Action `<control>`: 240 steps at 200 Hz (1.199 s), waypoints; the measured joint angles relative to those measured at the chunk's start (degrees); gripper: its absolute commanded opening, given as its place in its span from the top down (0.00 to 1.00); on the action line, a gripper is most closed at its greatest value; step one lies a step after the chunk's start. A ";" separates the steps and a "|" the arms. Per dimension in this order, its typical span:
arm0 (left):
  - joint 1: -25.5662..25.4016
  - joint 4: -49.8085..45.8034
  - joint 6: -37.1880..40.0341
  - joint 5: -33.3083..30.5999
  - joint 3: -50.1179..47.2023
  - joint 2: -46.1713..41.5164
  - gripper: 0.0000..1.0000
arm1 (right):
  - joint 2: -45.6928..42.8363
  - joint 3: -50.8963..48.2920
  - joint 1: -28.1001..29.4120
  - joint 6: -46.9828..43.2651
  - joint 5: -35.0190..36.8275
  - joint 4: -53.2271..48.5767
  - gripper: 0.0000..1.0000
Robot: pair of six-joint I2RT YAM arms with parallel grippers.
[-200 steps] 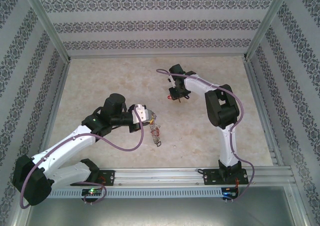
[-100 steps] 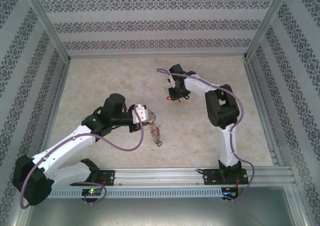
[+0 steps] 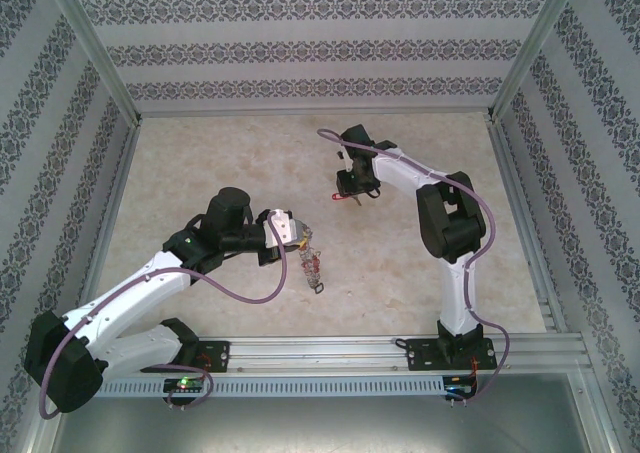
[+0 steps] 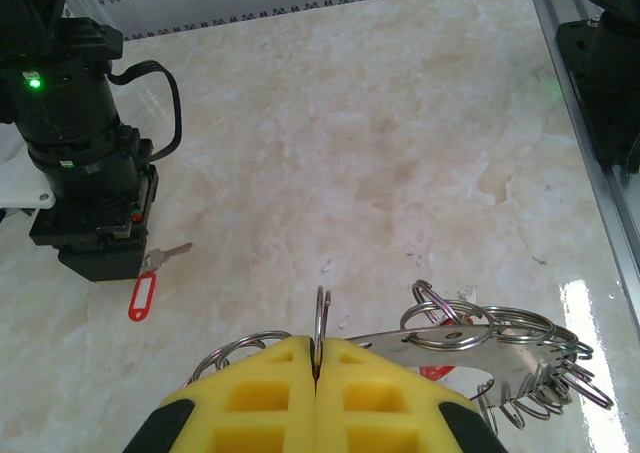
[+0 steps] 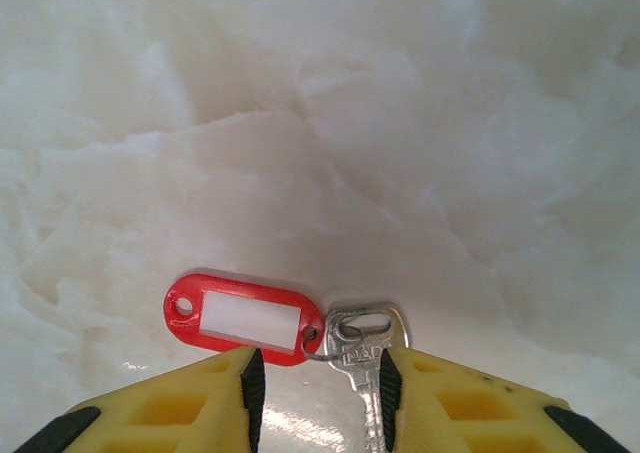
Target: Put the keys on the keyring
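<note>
Could easily shove instead of gripping: with the right tool (image 5: 320, 371) half spread astride the keys (image 5: 366, 339), flat on the table (image 5: 420, 123) near its middle and with the red tag (image 5: 240, 318) off to one side, closing off-centre may skid the thin blade away or catch only the tag's link. Could also lose the keyring (image 4: 470, 338), nearer the near edge: pinched by one wire loop between the pressed-together pads of the left tool (image 4: 316, 358), heavy, apt to swing or slip. Right arm: reaching toward mid-table, wrist pointing straight down. Left arm: stretching well above the table from the near left corner, wrist roughly level.
</note>
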 measured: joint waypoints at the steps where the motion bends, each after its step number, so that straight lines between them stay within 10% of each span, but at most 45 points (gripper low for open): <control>1: 0.00 0.00 0.02 0.00 0.00 0.00 1.00 | 0.00 0.00 0.00 0.11 0.00 0.00 0.63; 110: 0.00 -0.22 0.04 0.02 0.00 -0.37 1.00 | 0.02 -1.07 -0.98 26.03 0.96 0.26 0.69; 240: 0.00 -1.44 0.92 0.00 0.04 -0.74 1.00 | 3.50 1.44 1.33 30.08 1.70 0.46 0.78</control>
